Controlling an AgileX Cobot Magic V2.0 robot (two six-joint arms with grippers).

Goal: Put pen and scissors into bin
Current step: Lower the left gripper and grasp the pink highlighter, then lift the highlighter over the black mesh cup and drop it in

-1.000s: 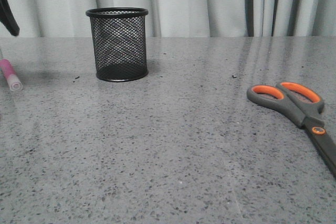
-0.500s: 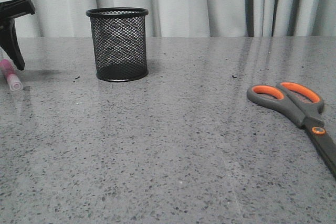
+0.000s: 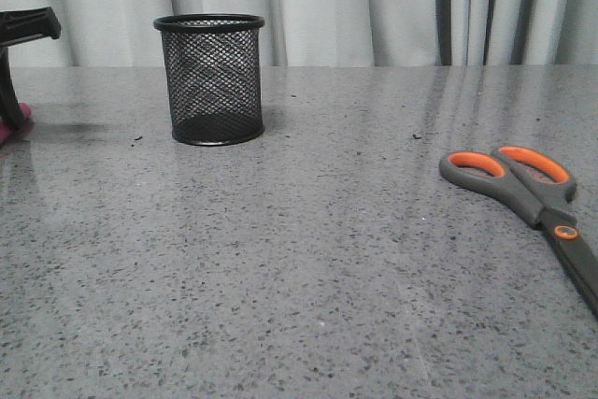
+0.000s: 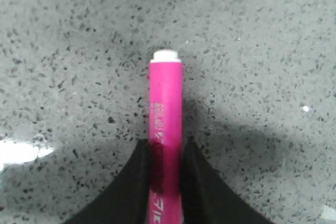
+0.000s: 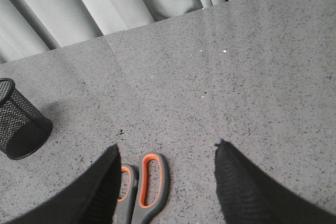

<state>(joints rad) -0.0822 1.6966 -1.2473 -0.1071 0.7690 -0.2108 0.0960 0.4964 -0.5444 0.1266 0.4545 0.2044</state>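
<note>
Scissors [image 3: 528, 195] lie near right on table [image 3: 299, 268]; right gripper [image 5: 167, 182] held apart above handles. Farther left, left gripper [image 4: 167, 153] clamped on pen [image 4: 166, 108]. Lift to be made vertically, above rim of bin [image 3: 208, 21], before release.

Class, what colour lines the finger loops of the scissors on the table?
Orange, set against dark grey handles on the scissors. The front view shows it best.

My pen [image 4: 166, 114] carries small whitish print along its barrel, centre of the left wrist frame, too blurred to read. Nothing else bears text.
</note>
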